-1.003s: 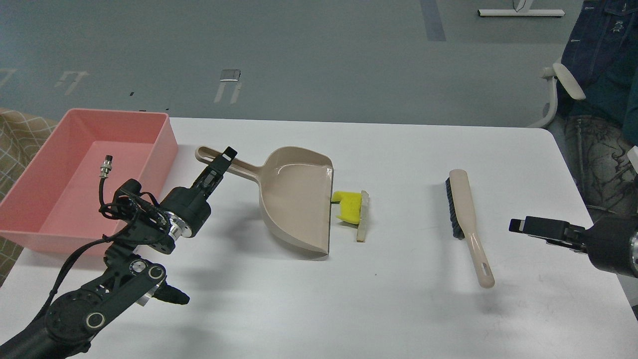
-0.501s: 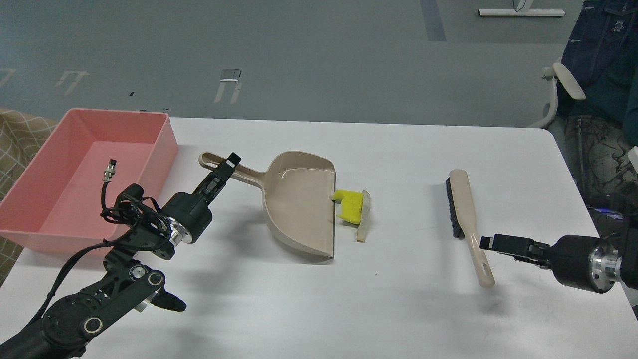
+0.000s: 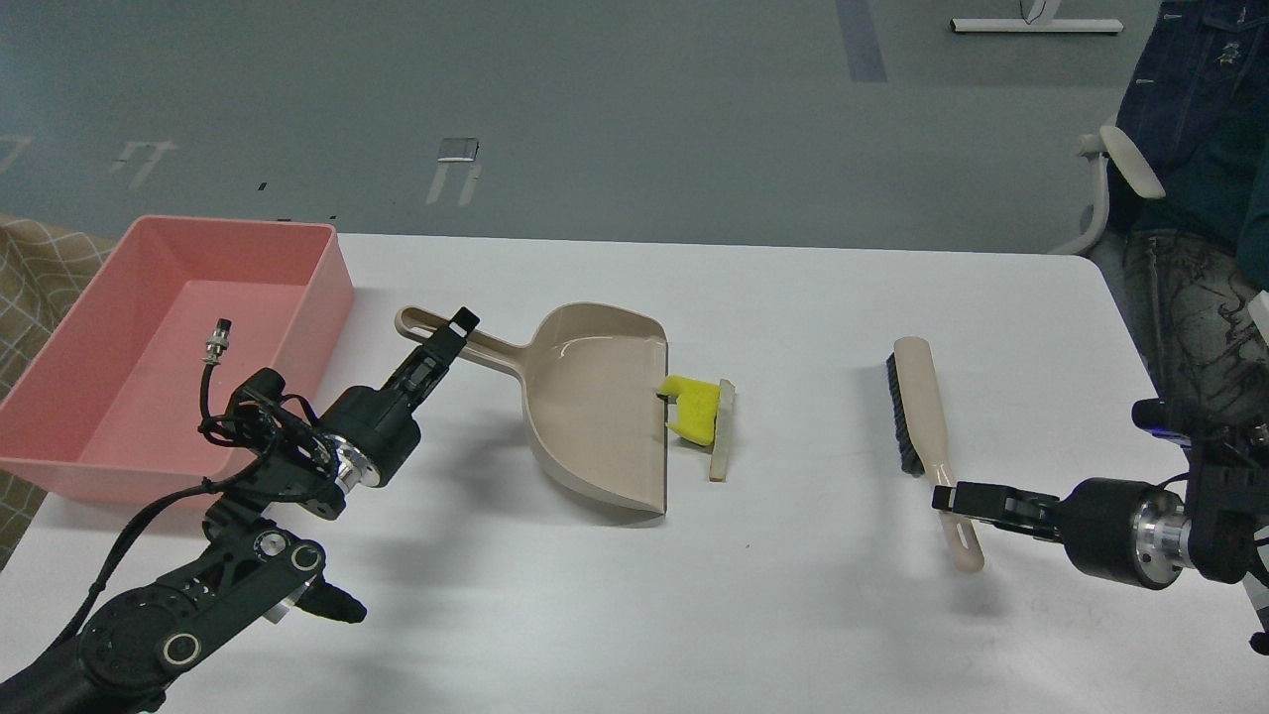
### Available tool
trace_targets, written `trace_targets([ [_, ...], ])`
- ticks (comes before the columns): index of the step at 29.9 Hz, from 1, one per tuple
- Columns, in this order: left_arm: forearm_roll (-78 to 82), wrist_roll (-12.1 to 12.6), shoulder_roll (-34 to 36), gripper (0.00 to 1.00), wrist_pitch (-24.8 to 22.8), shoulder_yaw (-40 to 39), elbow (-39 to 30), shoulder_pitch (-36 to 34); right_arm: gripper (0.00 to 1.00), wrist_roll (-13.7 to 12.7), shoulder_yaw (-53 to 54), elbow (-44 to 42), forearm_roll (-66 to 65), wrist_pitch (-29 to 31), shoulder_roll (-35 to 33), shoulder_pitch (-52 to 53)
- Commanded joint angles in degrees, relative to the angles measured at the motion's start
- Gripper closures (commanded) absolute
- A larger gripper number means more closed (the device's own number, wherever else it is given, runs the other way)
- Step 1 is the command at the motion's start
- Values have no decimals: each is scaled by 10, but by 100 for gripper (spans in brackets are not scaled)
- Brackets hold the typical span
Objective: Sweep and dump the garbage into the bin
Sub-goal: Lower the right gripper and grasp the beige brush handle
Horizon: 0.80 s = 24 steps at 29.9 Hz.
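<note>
- At the dustpan's (image 3: pixel 595 407) thin handle, the left end effector (image 3: pixel 444 342) sits clamped on the stem near the hanging loop, which is a good place to hold it: the pan looks like light, stiff plastic that should slide readily on the desk (image 3: pixel 793 615).
- Beside the brush's (image 3: pixel 922 426) handle end, the right end effector (image 3: pixel 950 496) lies across the narrow part just above the eyelet; it is seen from the side and dark, so I cannot tell whether its fingers are apart or closed.
- That brush looks light and rigid, with soft black bristles; the slim handle is the natural grip.
- The garbage lies at the pan's open lip: a yellow spongy chunk (image 3: pixel 694 407), probably very light and squashy, touching the lip, and a thin beige stick (image 3: pixel 723 428) just beyond it, light and easily flicked.
- The pink bin (image 3: pixel 327 288) stands well apart at the desk's left edge.
- Compared with a second ago, the pan has shifted slightly right and turned toward the chunk, and the right arm has travelled inward from the desk's right edge to the brush handle.
</note>
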Motion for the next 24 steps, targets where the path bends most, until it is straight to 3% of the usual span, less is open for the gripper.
trace_targets([
  [1, 0, 0, 0, 100, 0, 0, 0, 0, 38, -5, 0, 0, 1, 0, 6, 0],
  [11, 0, -2, 1, 100, 0, -1, 0, -1, 38, -6, 0, 0, 1, 0, 13, 0],
  [15, 0, -2, 1, 100, 0, 0, 0, -1, 50, -7, 1, 1, 1, -1, 19, 0],
  [22, 0, -2, 1, 100, 0, 0, 0, -1, 59, -7, 1, 1, 2, 0, 20, 0],
  [24, 0, -2, 1, 100, 0, 0, 0, -1, 69, -7, 0, 1, 2, 0, 20, 0],
])
